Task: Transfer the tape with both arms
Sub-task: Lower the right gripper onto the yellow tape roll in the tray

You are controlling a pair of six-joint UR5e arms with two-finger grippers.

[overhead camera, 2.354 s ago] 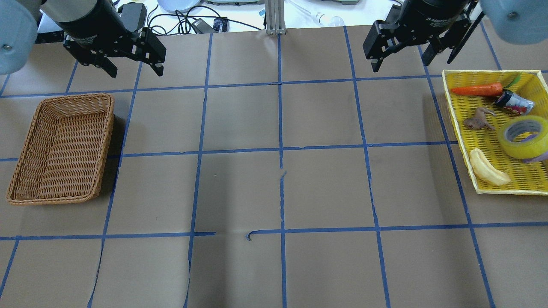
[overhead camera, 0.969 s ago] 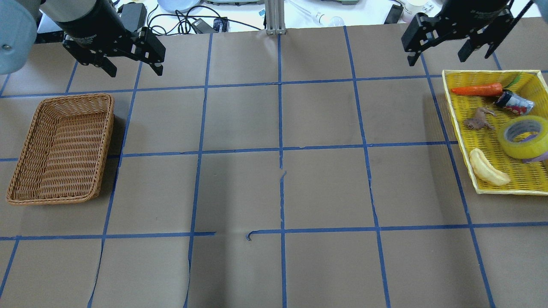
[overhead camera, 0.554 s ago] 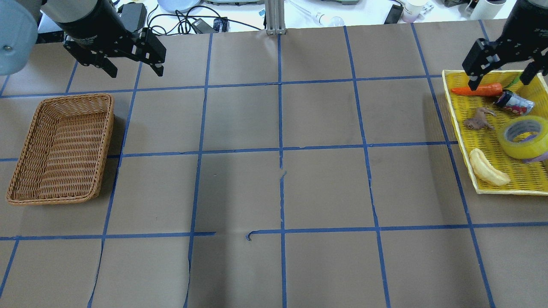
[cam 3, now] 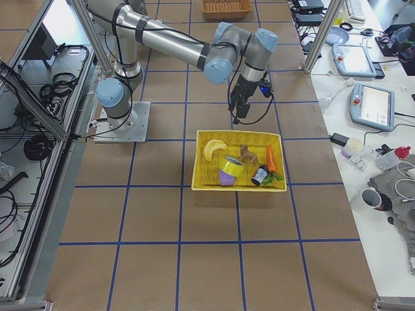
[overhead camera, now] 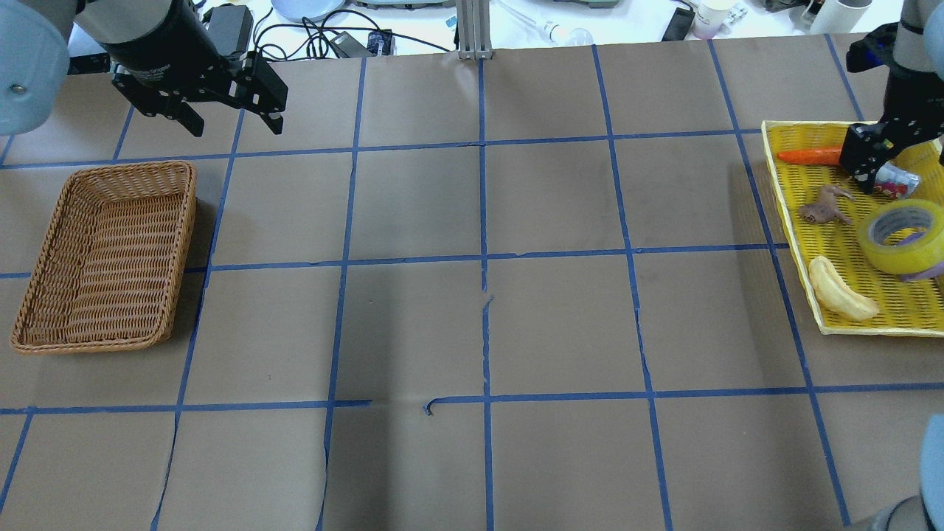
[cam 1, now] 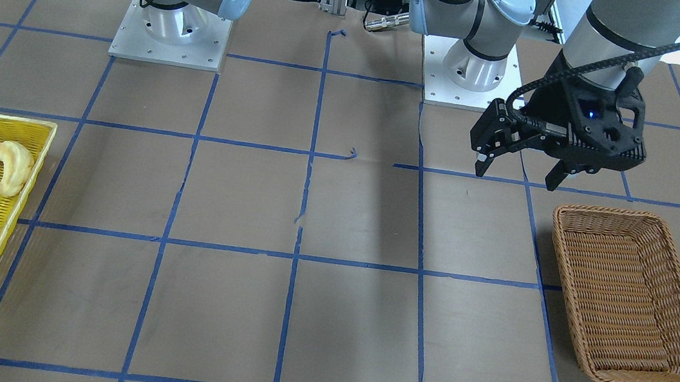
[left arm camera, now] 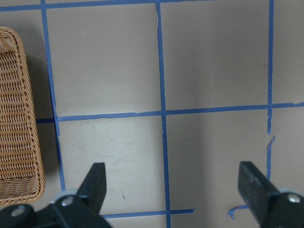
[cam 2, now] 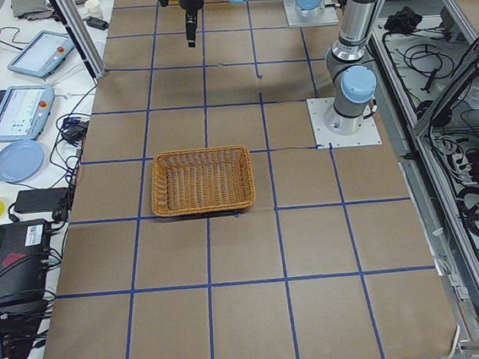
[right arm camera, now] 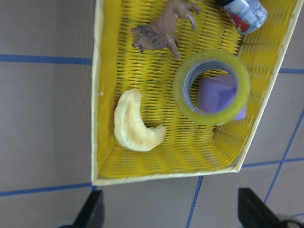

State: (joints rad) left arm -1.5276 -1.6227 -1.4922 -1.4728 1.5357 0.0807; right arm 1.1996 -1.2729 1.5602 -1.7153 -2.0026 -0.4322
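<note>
Lying in the yellow tray (overhead camera: 870, 330) at the right edge of the desk (overhead camera: 560, 324), the tape (overhead camera: 896, 258) is left ungripped; the left end effector (overhead camera: 236, 127) and the right end effector (right arm camera: 174, 211) are held wide apart, empty.

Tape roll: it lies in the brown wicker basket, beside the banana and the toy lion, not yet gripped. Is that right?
Wrong container: the tape lies in the yellow basket, beside the banana and the toy lion, not yet gripped. The right wrist-mounted view shows it.
</note>
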